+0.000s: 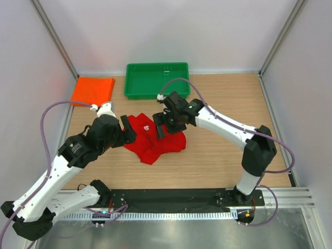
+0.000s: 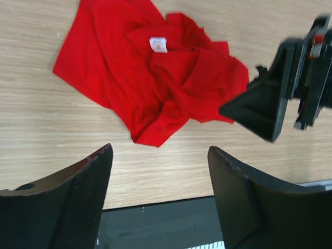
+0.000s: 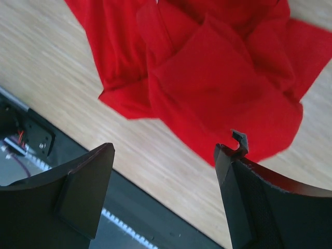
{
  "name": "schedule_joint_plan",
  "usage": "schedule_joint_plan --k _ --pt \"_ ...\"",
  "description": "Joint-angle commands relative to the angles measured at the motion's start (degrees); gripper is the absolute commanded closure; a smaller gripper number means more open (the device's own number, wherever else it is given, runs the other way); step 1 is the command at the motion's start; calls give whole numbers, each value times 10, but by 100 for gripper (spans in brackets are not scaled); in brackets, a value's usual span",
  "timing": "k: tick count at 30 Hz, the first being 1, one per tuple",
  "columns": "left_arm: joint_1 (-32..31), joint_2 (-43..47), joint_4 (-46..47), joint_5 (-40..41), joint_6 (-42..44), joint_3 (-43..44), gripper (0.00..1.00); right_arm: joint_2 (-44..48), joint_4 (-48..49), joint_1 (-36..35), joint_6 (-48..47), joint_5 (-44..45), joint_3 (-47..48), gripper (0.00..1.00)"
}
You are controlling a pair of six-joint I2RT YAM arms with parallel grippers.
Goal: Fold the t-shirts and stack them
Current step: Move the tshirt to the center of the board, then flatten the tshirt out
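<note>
The red t-shirt (image 1: 155, 139) lies crumpled in the middle of the table, its white neck label (image 2: 158, 44) facing up. The orange t-shirt (image 1: 93, 89) rests folded flat at the far left. My left gripper (image 1: 129, 130) hovers at the red shirt's left edge, open and holding nothing; in its wrist view (image 2: 160, 155) the shirt (image 2: 155, 83) sits beyond the fingertips. My right gripper (image 1: 166, 125) hangs over the shirt's far right part, also open and empty; its wrist view (image 3: 165, 150) has the bunched red cloth (image 3: 218, 72) just past the fingers.
A green plastic tray (image 1: 157, 93) stands at the back centre, to the right of the orange shirt. White walls close in the left, right and back. A black rail (image 1: 171, 199) runs along the near table edge.
</note>
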State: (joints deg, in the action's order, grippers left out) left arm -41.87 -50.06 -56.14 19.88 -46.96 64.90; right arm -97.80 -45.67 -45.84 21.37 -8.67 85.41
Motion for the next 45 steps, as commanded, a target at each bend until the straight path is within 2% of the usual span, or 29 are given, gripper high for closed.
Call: schedule_joint_plan --k 1,3,5,7,8,11,13,14,15,17,18,22,26,31,32,33,34,37,39,42,43,45 --pt "31 -45 13 -78 34 -36 27 -46 3 2 -14 63 46 16" --pt "64 -64 43 -127 50 -60 31 -56 12 1 -24 74 42 19" --pt "145 -96 86 -234 74 -87 34 -77 21 1 -30 80 44 23" --pt "217 -117 114 -298 82 -97 37 -94 13 1 -35 97 57 27" --pt "232 -141 132 -342 90 -101 38 -105 10 1 -35 105 63 29" --pt "251 -173 139 -350 107 -86 38 -130 6 1 -27 138 79 42" --pt "253 -203 138 -349 113 -78 38 -138 1 2 -23 155 91 58" --pt "253 -212 139 -352 113 -77 38 -138 -13 4 -15 182 94 77" --pt "253 -225 143 -366 114 -79 38 -129 -20 4 -10 197 96 85" --pt "253 -232 148 -377 115 -82 38 -108 -41 12 6 239 93 99" --pt "253 -234 153 -381 119 -85 37 -79 -49 16 14 253 86 99" --pt "253 -234 157 -396 132 -93 31 13 -91 53 21 267 50 99" --pt "253 -236 153 -382 133 -94 28 97 -104 122 15 263 -17 83" --pt "253 -252 135 -339 128 -71 28 163 -65 244 27 292 -142 73" --pt "253 -254 128 -331 122 -62 28 162 -65 261 31 290 -153 48" --pt "253 -258 125 -321 118 -58 27 157 -70 285 32 284 -157 41" --pt "253 -261 122 -316 116 -53 27 152 -92 286 23 276 -149 33" --pt "253 -286 110 -310 116 -39 26 168 -101 275 25 256 -135 24" --pt "253 -303 111 -317 113 -40 26 192 -91 257 32 252 -133 23" --pt "253 -324 125 -334 101 -48 28 205 -24 191 45 213 -140 24" --pt "253 -330 124 -334 100 -49 28 167 12 172 44 192 -135 24" --pt "254 -344 121 -337 99 -45 32 106 15 155 45 160 -79 24"
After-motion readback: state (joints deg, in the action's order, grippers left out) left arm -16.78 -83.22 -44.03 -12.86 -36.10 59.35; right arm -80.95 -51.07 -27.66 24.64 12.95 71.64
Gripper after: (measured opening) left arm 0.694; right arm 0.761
